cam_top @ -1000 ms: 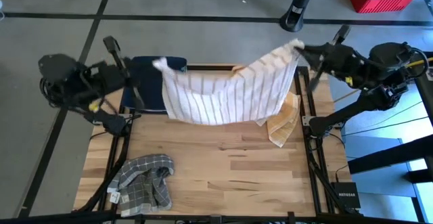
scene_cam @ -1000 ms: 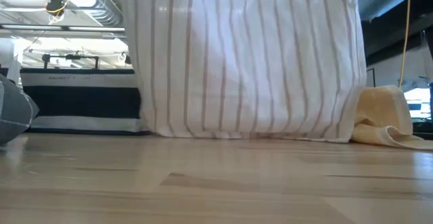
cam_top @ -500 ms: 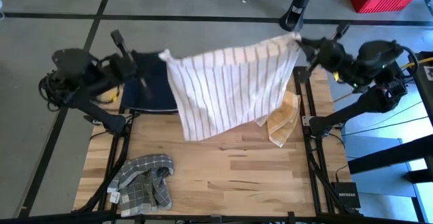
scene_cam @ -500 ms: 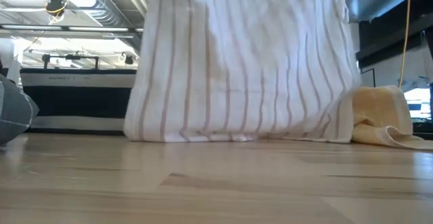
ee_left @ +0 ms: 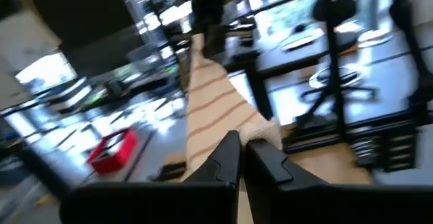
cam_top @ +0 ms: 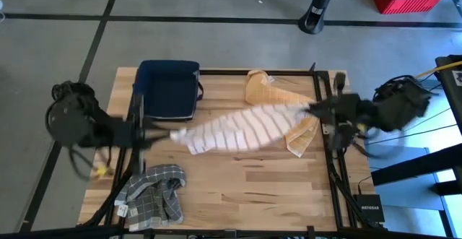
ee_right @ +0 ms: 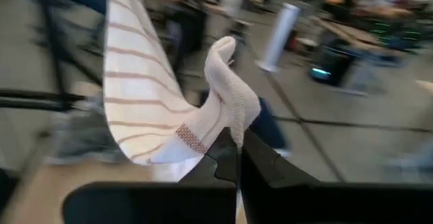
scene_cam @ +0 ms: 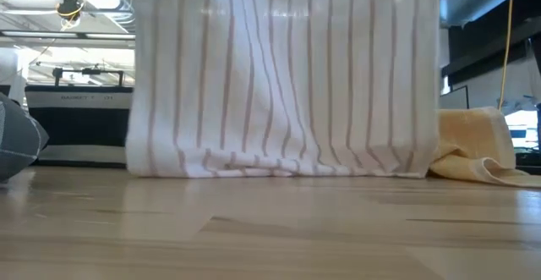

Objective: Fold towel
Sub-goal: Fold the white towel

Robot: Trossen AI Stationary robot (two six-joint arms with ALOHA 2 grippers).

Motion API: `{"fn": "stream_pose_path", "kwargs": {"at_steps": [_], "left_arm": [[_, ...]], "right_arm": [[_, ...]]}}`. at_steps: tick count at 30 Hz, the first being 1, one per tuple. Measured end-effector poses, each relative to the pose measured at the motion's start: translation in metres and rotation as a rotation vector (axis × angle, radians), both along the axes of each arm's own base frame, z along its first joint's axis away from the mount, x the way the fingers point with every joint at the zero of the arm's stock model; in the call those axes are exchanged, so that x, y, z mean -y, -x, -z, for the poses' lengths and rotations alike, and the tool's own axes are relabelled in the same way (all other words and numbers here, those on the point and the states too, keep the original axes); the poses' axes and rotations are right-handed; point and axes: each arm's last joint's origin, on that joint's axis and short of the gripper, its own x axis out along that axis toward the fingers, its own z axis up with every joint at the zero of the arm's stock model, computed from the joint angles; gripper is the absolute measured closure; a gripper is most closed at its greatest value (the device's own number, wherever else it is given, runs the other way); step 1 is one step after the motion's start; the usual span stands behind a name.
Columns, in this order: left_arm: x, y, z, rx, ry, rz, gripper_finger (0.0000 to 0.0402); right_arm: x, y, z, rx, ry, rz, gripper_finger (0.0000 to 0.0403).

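Note:
A white towel with thin brown stripes [cam_top: 238,127] is stretched between my two grippers above the middle of the table. In the low view the striped towel [scene_cam: 283,77] hangs like a curtain, and its lower edge [scene_cam: 279,168] lies rumpled on the wood. My left gripper [cam_top: 168,133] is shut on the towel's left end, and the left wrist view shows the same left gripper [ee_left: 240,149]. At the right end my right gripper [cam_top: 312,109] is shut as well, seen closer in the right wrist view [ee_right: 237,153]. My left gripper pinches the towel's upper left corner [ee_left: 260,126] between its two fingers, coming about level from the table's left. The cloth runs taut away from it toward the other arm. My right gripper pinches the upper right corner [ee_right: 233,126] between its two fingers, coming level from the table's right; a bunched tip of cloth stands up past the fingers and the rest hangs away from it.
A yellow towel [cam_top: 299,127] lies crumpled at the far right of the table, partly under the striped one, and shows in the low view [scene_cam: 482,153]. A dark blue fabric bin [cam_top: 170,87] lies at the far left. A grey checked towel [cam_top: 151,192] lies at the near left corner.
Both grippers swung fast from above the table's far edge toward the near edge and down, staying shut on the corners. The towel, first spread wide and slanting over the far edge, now hangs straight below them over the table's middle, its lower edge bunched on the wood.

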Motion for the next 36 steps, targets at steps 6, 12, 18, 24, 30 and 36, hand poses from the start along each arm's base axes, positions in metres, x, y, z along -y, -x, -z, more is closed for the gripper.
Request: {"fn": "stream_pose_path", "kwargs": {"at_steps": [6, 12, 18, 24, 30, 36], "left_arm": [[0.042, 0.004, -0.007, 0.108, -0.018, 0.117, 0.0400], [0.049, 0.016, -0.025, 0.225, -0.094, 0.069, 0.0399], [0.026, 0.027, -0.045, 0.273, -0.170, -0.056, 0.0397], [-0.012, 0.037, -0.049, 0.153, -0.214, -0.296, 0.0397], [-0.048, 0.045, -0.034, 0.031, -0.228, -0.466, 0.0397], [-0.076, 0.052, -0.015, -0.032, -0.202, -0.527, 0.0396]], "right_arm": [[-0.040, 0.009, -0.018, 0.102, -0.063, -0.100, 0.0400], [-0.054, 0.023, -0.052, 0.227, -0.041, -0.034, 0.0400], [-0.036, 0.036, -0.073, 0.256, -0.001, 0.139, 0.0400], [-0.013, 0.048, -0.072, 0.231, 0.041, 0.306, 0.0400], [0.006, 0.057, -0.049, 0.214, 0.073, 0.344, 0.0400], [0.026, 0.052, -0.031, 0.159, 0.071, 0.413, 0.0400]]}}
